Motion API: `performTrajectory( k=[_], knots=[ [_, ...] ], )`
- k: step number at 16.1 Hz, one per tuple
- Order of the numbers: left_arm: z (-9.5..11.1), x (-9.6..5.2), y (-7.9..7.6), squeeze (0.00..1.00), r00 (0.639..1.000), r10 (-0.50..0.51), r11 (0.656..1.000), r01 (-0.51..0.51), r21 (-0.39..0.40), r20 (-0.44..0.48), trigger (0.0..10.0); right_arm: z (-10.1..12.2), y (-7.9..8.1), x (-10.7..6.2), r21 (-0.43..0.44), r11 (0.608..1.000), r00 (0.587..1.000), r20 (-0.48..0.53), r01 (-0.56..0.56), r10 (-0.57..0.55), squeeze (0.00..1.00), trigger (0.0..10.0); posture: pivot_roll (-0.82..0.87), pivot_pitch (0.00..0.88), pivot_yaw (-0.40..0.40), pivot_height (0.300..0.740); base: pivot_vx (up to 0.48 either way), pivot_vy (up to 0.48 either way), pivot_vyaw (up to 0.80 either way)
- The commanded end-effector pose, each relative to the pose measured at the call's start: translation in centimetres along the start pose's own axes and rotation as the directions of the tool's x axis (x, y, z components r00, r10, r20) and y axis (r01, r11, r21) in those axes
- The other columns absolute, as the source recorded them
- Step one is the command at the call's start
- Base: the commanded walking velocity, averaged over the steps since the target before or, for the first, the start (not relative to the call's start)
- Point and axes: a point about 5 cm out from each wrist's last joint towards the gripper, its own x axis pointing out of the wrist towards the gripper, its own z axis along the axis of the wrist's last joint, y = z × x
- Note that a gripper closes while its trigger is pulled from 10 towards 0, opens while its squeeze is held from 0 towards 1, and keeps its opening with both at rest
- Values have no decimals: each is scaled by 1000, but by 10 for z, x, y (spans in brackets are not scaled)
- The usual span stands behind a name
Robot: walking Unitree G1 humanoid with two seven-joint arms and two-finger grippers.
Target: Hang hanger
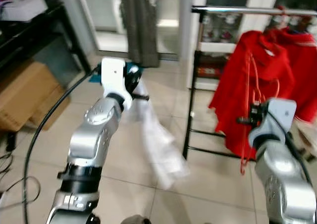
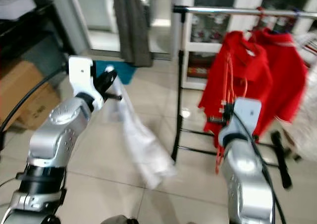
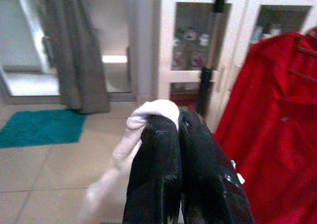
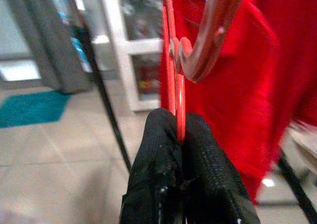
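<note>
Head views first: the right gripper (image 2: 224,119) holds a thin red wire hanger (image 1: 251,92) upright in front of the red garments (image 2: 257,80), below the horizontal chrome clothes rail (image 1: 257,10), while the left gripper (image 2: 108,80) holds up a limp white cloth (image 2: 141,144). Left wrist view shows black fingers (image 3: 158,154) pressed together on that cloth. Right wrist view shows the jaws pinching the hanger's wire; I'd raise it steadily, keep the hook clear of the garments, then lower it over the rail

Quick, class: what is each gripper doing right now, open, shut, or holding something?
Left gripper: shut on the white garment.
Right gripper: shut on the red hanger, beside the clothes rail.
</note>
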Motion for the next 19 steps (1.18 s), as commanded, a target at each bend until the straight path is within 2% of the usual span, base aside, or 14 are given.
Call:
performTrajectory(
  k=[1,2,3,4,5,7,8,10,11,12,15,16,18,19],
  knots=[
    [6,0,-3,0,999,-7,1000,7,16,51,10000,7,7,-5,34,999,999,29,-36,35,0,10000,-57,1,102,740,0,0,-788],
    [6,-1,-8,0,997,-39,999,39,6,63,10000,8,9,-7,49,998,999,37,-25,23,0,10000,-57,1,102,740,0,0,-800],
    [5,0,-14,0,996,-45,999,44,17,77,10000,8,15,-7,84,995,998,13,-57,56,0,10000,-58,1,107,740,0,0,-800],
    [2,0,-16,0,996,-49,997,45,57,80,10000,11,19,-8,130,989,997,12,-73,72,0,10000,-61,3,106,740,0,0,-800],
    [-2,-2,-16,0,998,-53,994,50,96,24,10000,13,20,-8,130,989,997,15,-74,73,0,10000,-54,3,101,740,0,0,-788],
    [0,-9,-15,0,995,-94,990,90,112,35,10000,16,18,-7,48,998,997,69,-42,38,0,10000,-39,14,93,740,0,0,-784],
    [0,-12,-15,0,994,-104,991,99,90,43,10000,15,20,-7,45,998,998,53,-47,45,0,10000,-37,22,93,740,0,0,-788],
    [-4,-17,-12,0,997,-69,993,67,94,18,10000,15,20,-10,63,996,997,39,-65,62,0,10000,-37,43,79,740,0,0,-800],
    [-4,-18,-12,0,997,-70,990,68,120,15,10000,13,18,-10,71,996,998,23,-60,59,0,10000,-36,52,69,740,0,0,-800],
    [-2,-19,-13,0,997,-71,989,68,132,19,10000,10,17,-10,-1,997,997,-2,-75,75,0,10000,-37,57,65,740,0,0,-800],
    [0,-20,-13,0,998,-62,989,58,137,25,10000,14,16,-10,6,998,998,7,-58,58,0,10000,-43,64,56,740,0,0,-800],
    [-1,-20,-13,0,998,-60,989,56,137,21,10000,16,14,-10,10,1000,1000,20,-19,19,0,10000,-43,65,56,740,0,0,-800],
    [-1,-20,-14,0,998,-59,989,56,138,20,10000,18,5,-8,-60,997,998,46,44,-41,0,10000,-45,64,60,740,0,0,-800],
    [0,-19,-14,0,998,-59,989,55,137,21,10000,21,4,-7,-46,997,995,83,57,-53,0,10000,-46,65,63,740,0,0,-800]
  ],
)
